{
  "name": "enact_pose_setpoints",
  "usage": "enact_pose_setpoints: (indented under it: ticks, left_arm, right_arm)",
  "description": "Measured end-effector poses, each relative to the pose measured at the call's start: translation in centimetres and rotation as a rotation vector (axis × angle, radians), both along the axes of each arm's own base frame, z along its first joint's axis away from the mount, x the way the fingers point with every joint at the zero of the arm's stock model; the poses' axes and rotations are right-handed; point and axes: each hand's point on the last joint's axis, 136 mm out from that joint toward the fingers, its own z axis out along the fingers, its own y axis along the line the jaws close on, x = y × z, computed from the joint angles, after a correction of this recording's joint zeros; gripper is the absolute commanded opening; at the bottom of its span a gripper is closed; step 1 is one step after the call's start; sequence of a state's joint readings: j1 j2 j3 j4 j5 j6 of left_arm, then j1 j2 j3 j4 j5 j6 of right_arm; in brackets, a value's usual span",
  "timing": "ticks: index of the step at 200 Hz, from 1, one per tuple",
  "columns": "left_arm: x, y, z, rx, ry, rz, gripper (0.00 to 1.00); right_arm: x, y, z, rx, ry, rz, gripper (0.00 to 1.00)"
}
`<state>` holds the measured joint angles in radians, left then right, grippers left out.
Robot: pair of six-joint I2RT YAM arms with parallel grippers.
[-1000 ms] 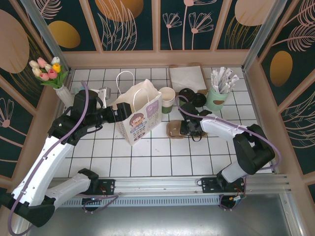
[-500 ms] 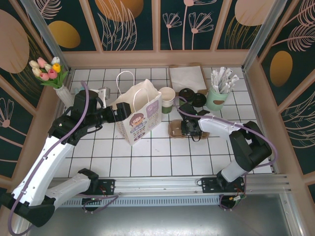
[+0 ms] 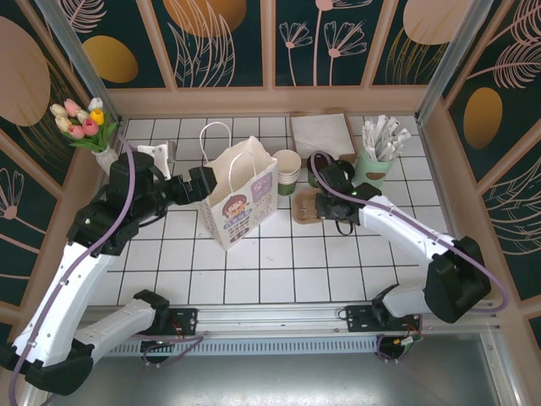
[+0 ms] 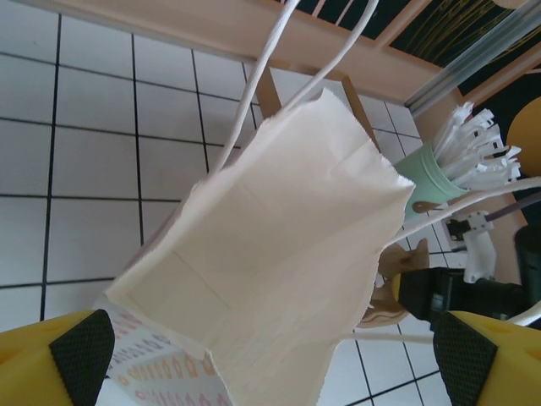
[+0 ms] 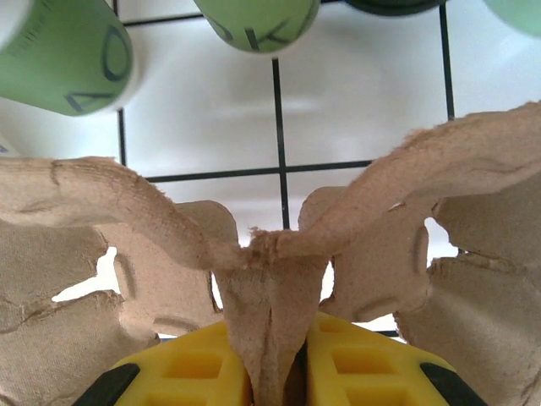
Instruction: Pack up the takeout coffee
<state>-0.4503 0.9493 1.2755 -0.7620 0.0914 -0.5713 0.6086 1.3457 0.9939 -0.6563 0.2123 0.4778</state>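
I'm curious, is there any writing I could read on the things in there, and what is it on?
Middle green cup: "K", other letters cut off.
Left green cup: seemingly "A" and "O", partial.
Paper bag: print beneath cartoon figure, too small to read.
Cardboard cup carrier: no text.

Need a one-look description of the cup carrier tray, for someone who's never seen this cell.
Start at the white paper bag with a cartoon print standing mid-table. Just to its right is the brown moulded-pulp cup carrier, in front of the stacked green paper cups. It is the only rough cardboard piece, and the right gripper pinches its centre ridge.
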Motion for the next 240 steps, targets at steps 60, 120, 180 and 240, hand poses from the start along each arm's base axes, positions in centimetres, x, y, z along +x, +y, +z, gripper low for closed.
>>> enact_pose_setpoints:
  ticks: [60, 120, 180, 240]
  left_arm:
    - [3.0, 0.7, 2.2, 0.118, -0.097, 0.050, 0.98]
    - [6.6, -1.9, 3.1, 0.228, -0.188, -0.080, 0.92]
    - [9.3, -3.3, 2.5, 0.308, -0.207, -0.132, 0.77]
    - [9.1, -3.2, 3.1, 0.352, -0.252, -0.158, 0.49]
  right_arm:
    - [1.4, 0.5, 7.6, 0.083, -0.128, 0.018, 0.20]
    - [5.7, -2.4, 19.5, 0.266, -0.346, -0.036, 0.20]
    - [7.2, 1.0, 26.2, 0.382, -0.448, 0.111, 0.20]
    - [8.9, 10.6, 27.3, 0.487, -0.397, 0.367, 0.20]
